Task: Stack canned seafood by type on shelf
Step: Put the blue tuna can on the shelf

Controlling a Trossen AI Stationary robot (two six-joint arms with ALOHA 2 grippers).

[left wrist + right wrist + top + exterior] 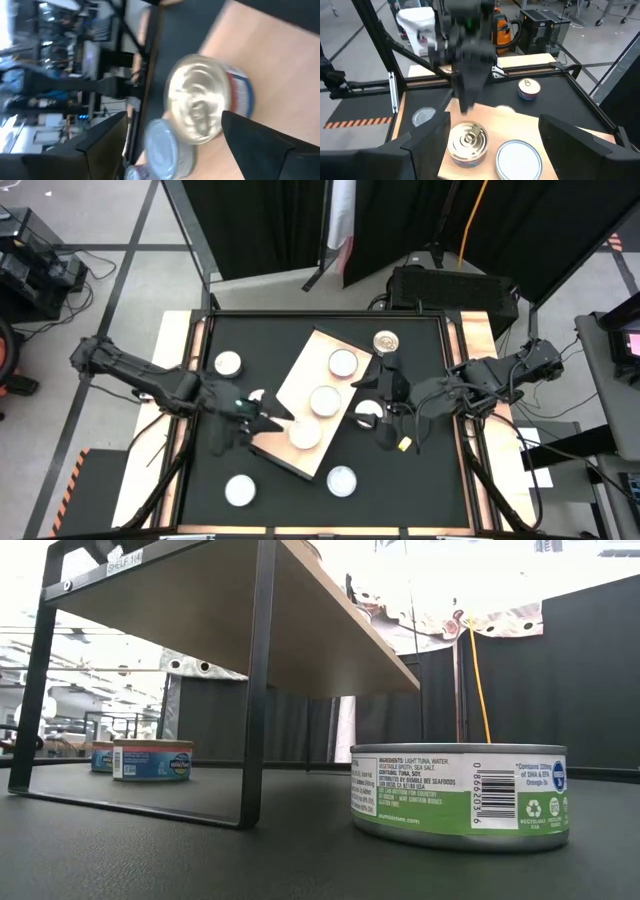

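High view: your left claw sits at the shelf's near-left edge, fingers spread wide, holding nothing. A tin lies on the shelf just past its tips, apart from them as far as you can tell. Two more tins on the shelf: a middle one and a far one. The shelf lies diagonally across the black worktop. Loose tins on the worktop: one far left, one near left, one near centre, a golden-brown-topped tin at the far edge. Your right claw hangs just off the shelf's right side over another tin; the arm hides part of it.

Low view: you see the shelf's underside on black legs, a green-labelled tuna tin close on the right, and a blue-labelled tin well back on the left. Part of a dark claw shows at the top left, above the shelf's edge.

Left wrist view: the two dark fingers stand wide apart, and a shiny-lidded tin sits free on the beige board between and beyond them. A second tin is just beside it.

Right wrist view: the right claw's fingers are open and empty. Two tins are on the shelf ahead, a ring-pull one and a plain white-lidded one. Your left claw hangs above the ring-pull one.
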